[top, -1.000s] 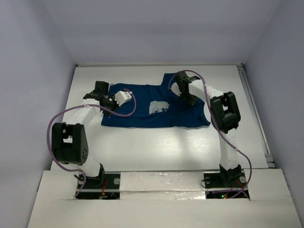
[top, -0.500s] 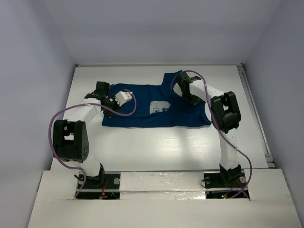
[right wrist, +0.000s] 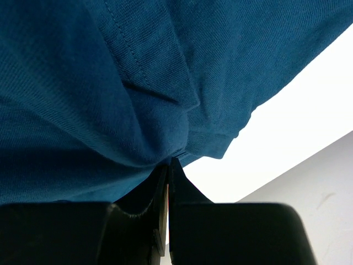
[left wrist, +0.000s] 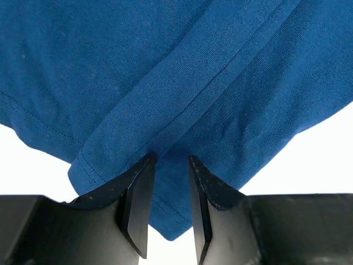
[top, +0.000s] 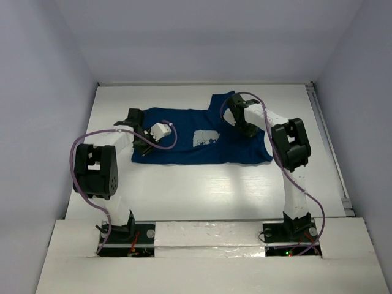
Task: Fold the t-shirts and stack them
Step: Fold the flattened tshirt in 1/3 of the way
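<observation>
The dark navy t-shirt lies partly folded over on the white table, print facing up. My left gripper is over the shirt's left edge. In the left wrist view its jaws stand a little apart, with a hemmed fold of the shirt at the tips and a cloth corner showing between them. My right gripper is at the shirt's upper right part. In the right wrist view it is shut on a bunched fold of the shirt.
The white table is walled at the back and both sides. The arm bases stand at the near edge. A raised rail runs along the table's right side.
My left gripper has moved down and a little nearer, still at the shirt's left edge. My right gripper has shifted only slightly while holding the cloth.
</observation>
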`<state>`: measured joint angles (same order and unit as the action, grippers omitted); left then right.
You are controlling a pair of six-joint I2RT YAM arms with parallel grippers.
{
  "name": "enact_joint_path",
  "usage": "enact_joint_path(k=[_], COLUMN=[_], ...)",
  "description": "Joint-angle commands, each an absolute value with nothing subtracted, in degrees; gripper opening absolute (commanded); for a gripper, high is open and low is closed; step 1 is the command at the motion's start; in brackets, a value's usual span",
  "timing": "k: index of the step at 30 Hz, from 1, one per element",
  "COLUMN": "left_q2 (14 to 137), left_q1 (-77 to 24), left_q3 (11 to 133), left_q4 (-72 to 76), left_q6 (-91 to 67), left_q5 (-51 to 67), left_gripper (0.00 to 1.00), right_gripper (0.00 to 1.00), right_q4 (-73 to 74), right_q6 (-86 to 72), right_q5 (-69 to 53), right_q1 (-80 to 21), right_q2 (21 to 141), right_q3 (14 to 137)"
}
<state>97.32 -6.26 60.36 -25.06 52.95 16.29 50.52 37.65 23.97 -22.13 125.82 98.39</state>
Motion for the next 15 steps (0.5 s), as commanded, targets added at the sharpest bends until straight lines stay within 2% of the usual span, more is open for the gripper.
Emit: enact_joint_path(k=[1, 15], left_q2=[97.03, 99.31], left_q1=[-5.8, -5.8], left_q3=[61.35, 62.05], left_q4=[-25.31, -21.27], left_q6=[53.53, 52.38], left_q5=[16.52, 14.15], left_gripper=[0.27, 0.26], right_gripper=[0.0, 0.0], right_q4=[50.54, 50.36], right_q6=[37.0, 37.35], right_q5=[23.12, 22.32], right_q1=[-21.8, -21.8], right_q2=[123.57, 122.78], right_q3=[98.09, 96.68])
